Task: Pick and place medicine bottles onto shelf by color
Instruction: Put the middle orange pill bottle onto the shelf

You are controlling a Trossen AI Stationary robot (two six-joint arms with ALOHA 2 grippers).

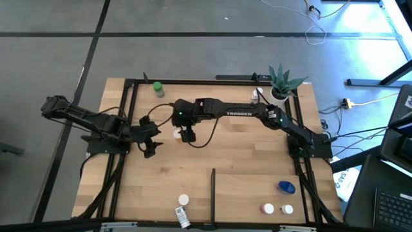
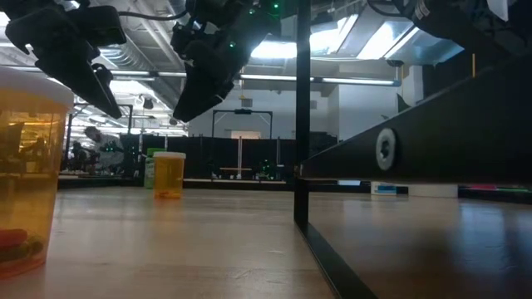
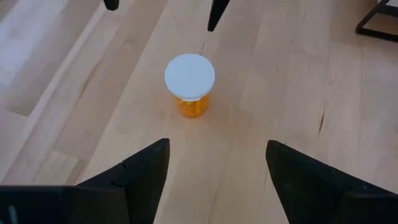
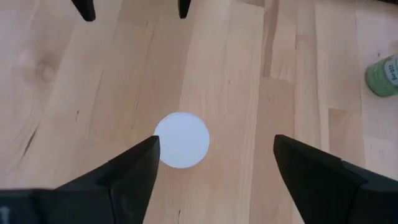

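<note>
- Currently left gripper [image 1: 150, 149] sits just left of the orange bottle [image 1: 176, 133], fingers spread wide, holding nothing.
- Bottle stands upright mid-table, white cap up — between both grippers.
- Right gripper [image 1: 187, 136] hovers just beside it, nearer, jaws wide and empty — probably its pick.

Lettering "TROSSEN", white, on the right arm [image 1: 241, 113], near table centre. Green bottle [image 4: 384, 74] label at 11 o'clock: print illegible.
</note>
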